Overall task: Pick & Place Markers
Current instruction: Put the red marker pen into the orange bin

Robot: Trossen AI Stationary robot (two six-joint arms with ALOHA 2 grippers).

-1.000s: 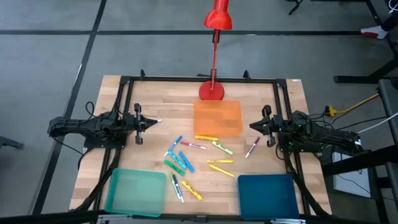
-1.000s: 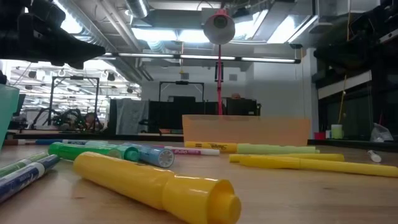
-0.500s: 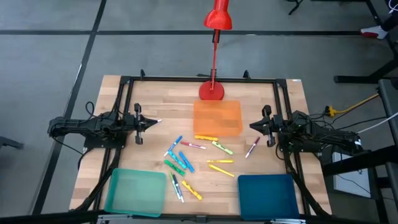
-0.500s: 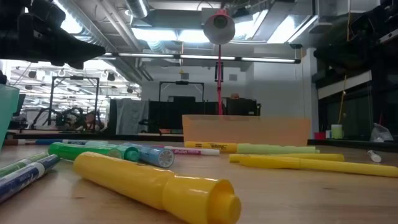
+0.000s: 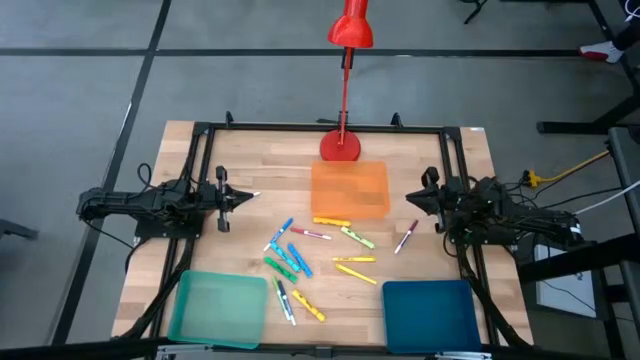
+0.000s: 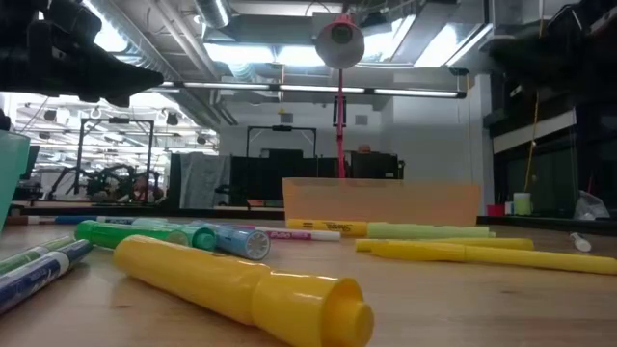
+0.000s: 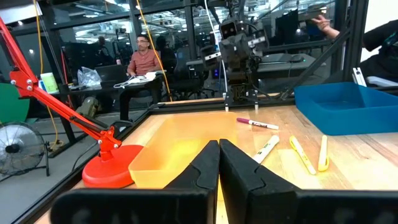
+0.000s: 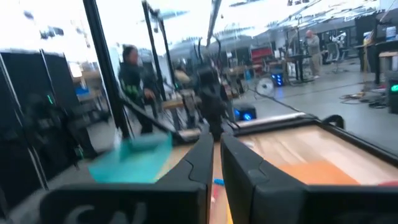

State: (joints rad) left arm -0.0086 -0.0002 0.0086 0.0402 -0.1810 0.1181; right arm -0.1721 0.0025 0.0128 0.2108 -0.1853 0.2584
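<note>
Wooden worktop (image 5: 260, 175) carries the markers (image 5: 300, 255) loose in its middle, a scatter of yellow, green, blue and pink sticks lying between the orange tray (image 5: 349, 188) at the back and the teal tray (image 5: 217, 305) and blue tray (image 5: 427, 310) at the front corners; a single pink marker (image 5: 406, 236) lies apart, nearest the right arm. Neither arm holds anything. The left gripper (image 5: 240, 196) hangs at the left side, clear of the pile, its two fingers pressed together with nothing between them, as the left wrist view shows. The right gripper (image 5: 418, 200) sits at the right side just behind the pink marker, fingers likewise closed on nothing. Nothing has gone into a tray yet, so the job looks barely begun. The likely trouble lies in the crowding: several markers lie touching or crossing, so a descending gripper could nudge neighbours, pinch two at once, or roll a round barrel away across the wood. A closed gripper lowered without opening first would simply push its target aside. The red lamp (image 5: 349, 30) stands behind the orange tray.
</note>
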